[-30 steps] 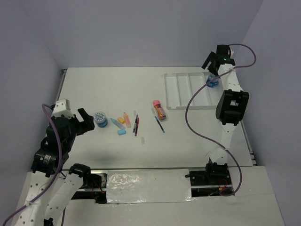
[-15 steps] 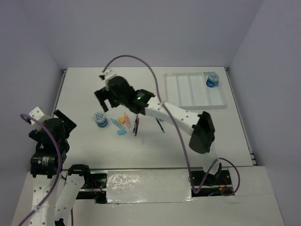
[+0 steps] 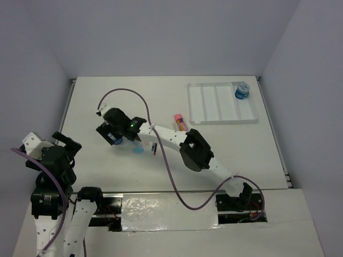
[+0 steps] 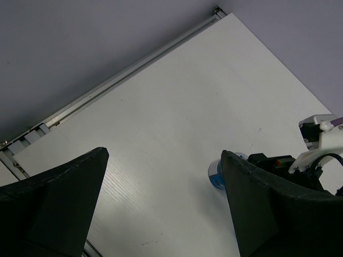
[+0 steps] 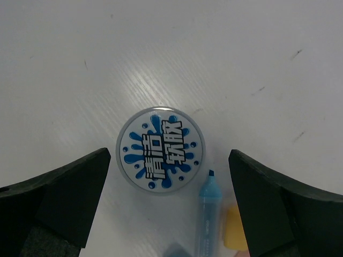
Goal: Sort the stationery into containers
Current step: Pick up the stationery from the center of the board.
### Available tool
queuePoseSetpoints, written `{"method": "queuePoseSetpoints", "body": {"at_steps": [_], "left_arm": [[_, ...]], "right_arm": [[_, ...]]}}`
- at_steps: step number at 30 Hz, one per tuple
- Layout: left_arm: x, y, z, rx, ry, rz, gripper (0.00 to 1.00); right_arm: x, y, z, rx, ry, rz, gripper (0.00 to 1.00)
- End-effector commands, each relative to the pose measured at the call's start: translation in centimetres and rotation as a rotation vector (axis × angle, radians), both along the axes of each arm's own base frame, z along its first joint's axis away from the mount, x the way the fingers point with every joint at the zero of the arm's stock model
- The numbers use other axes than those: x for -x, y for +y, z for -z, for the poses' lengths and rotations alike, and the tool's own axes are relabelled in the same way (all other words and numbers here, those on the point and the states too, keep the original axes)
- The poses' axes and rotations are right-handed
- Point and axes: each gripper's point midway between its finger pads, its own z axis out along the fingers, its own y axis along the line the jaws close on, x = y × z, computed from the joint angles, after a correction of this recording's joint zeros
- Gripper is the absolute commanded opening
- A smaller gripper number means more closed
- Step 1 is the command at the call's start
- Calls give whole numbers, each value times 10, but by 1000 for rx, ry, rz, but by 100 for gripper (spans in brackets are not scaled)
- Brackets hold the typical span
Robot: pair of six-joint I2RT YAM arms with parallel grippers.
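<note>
Right hand (image 5: 169, 184) hovering over blue-topped roll (image 5: 160, 158), jaws fully spread, gripping nothing
Roll sitting on desk (image 5: 241, 53) beside light-blue marker (image 5: 208, 214), centred between fingers (image 5: 53, 198) for pickup; left hand (image 4: 166, 209) idling wide open, empty

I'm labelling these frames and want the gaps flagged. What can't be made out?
Top view: the right hand and its arm cover most of the loose roll and part of the pens beside it.
Right wrist view: the bottom edge cuts off the light-blue marker and an orange item.
Left wrist view: a finger of the left hand hides part of that roll.
</note>
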Motion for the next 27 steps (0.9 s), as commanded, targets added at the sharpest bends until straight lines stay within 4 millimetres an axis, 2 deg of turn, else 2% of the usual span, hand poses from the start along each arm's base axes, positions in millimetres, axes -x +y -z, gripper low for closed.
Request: {"method": "queuePoseSetpoints", "body": {"at_steps": [1,2,8,11,14,16,17,21,22,23,24,26,27], "left_arm": [[-3,1,-8,-1,-21,-8,99],[-4,1,-8,-1,-18,-8,99],[-6,0,-8,-3,-15,6,99],[-6,-1,-8,-5,-17,10,99],[-7,-1,-8,-7,-17,14,99],[-8,-2,-9,-8,-17,21,99],[-8,-2,-8,-8,-14,21,99],[-9,-2,-8,-9,-13,23,99],[-9,-2,-8,-8,-15,24,99],[-9,-2,-8,-8,-15,24,99],[-8,-2,-8,-8,-18,24,99],[-8,-3,-9,-9,-20,26,99],[-8,-3,-9,-9,-19,28,99]], "right_arm": [[-5,23,-30,-85,-48,-51,100],[-5,24,-21,-75,-41,-53,100],[-1,26,-6,-60,-31,-90,100],[-3,26,2,-47,-30,-79,96],[-3,26,2,-52,-23,-81,80],[-2,27,1,-56,-22,-86,76],[-2,26,2,-51,-18,-84,76],[-2,23,6,-29,-21,-78,93],[-2,22,7,-28,-21,-76,91],[-1,21,8,-23,-19,-78,84],[-3,20,7,-23,-22,-77,68],[-1,21,-2,-43,-33,-80,51],[4,24,-7,-65,-28,-106,24]]}}
